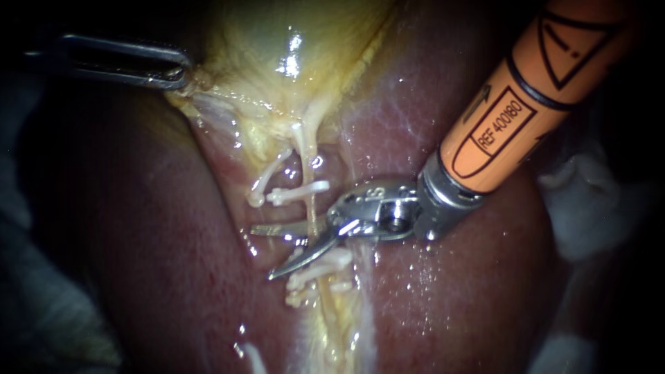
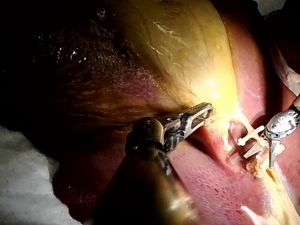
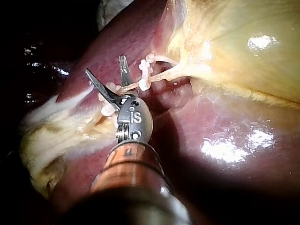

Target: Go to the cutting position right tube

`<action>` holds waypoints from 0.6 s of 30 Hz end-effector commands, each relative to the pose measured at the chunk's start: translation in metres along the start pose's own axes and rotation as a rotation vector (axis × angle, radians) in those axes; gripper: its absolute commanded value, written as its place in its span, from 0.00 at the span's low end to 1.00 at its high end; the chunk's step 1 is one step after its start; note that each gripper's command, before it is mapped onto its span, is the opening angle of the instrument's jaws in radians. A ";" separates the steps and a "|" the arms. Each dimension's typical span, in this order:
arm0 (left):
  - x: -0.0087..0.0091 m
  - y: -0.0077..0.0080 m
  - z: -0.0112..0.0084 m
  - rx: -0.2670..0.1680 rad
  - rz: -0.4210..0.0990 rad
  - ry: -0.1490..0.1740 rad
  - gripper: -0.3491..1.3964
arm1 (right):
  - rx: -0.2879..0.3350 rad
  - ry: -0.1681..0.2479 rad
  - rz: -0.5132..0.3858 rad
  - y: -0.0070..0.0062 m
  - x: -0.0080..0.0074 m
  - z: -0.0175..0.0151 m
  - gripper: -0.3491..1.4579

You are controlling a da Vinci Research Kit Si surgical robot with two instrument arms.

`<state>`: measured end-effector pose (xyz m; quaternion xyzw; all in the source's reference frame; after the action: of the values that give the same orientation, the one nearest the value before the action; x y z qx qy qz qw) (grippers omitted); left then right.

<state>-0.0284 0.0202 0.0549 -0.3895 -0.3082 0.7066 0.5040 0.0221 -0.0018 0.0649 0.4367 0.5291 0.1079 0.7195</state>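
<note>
At mid-frame, the right instrument's (image 1: 263, 253) end effector is spread astride the right tube (image 1: 309, 156); at upper left, the left instrument's (image 1: 181, 73) end effector pinches the gallbladder (image 1: 277, 41).

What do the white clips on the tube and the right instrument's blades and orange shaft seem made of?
Clips: probably plastic; matte off-white, moulded look. Right instrument: blades look like polished steel, silvery with bright glints. Its shaft: orange cover, likely plastic or rubber, smooth with a dull sheen.
</note>
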 end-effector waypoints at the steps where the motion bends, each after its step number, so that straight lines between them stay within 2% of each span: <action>1: 0.0000 0.0000 0.0000 0.000 0.000 0.000 0.00 | 0.000 0.003 0.002 -0.0001 0.0003 0.0000 0.88; 18: 0.0000 0.0000 0.0000 0.000 0.000 0.000 0.00 | 0.003 0.009 0.003 -0.0002 0.0006 0.0000 0.88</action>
<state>-0.0284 0.0202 0.0549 -0.3895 -0.3082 0.7067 0.5039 0.0222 -0.0016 0.0644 0.4379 0.5319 0.1103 0.7163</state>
